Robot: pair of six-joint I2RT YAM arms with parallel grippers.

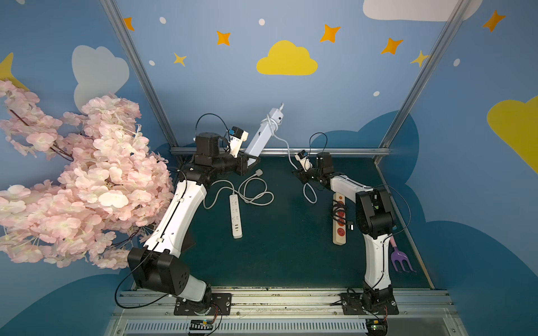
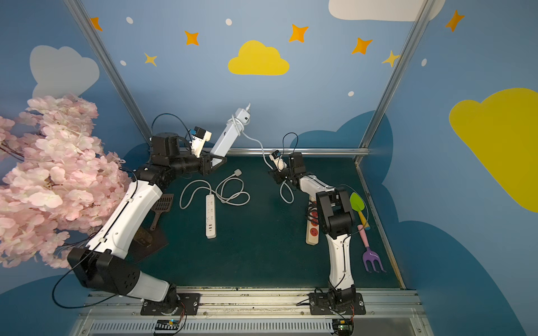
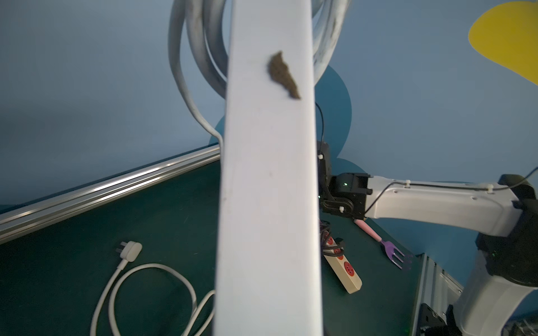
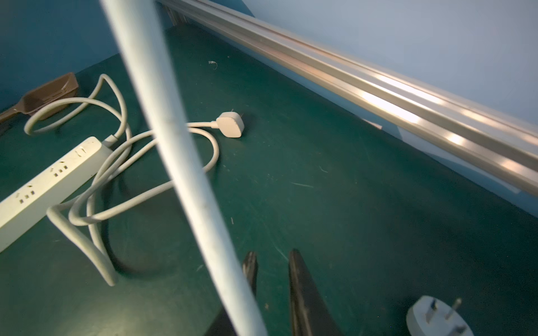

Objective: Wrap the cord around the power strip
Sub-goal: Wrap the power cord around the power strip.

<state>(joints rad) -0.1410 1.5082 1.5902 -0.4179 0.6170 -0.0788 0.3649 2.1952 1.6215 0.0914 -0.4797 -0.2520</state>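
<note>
Cord (image 4: 186, 163) runs from right tool (image 4: 272, 253) to power strip (image 1: 262, 135) in left tool (image 1: 251, 158).

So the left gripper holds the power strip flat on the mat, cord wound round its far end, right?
Not flat: the left gripper holds the power strip raised off the mat, tilted upward, cord wound round its far end. Both top views show it.
</note>
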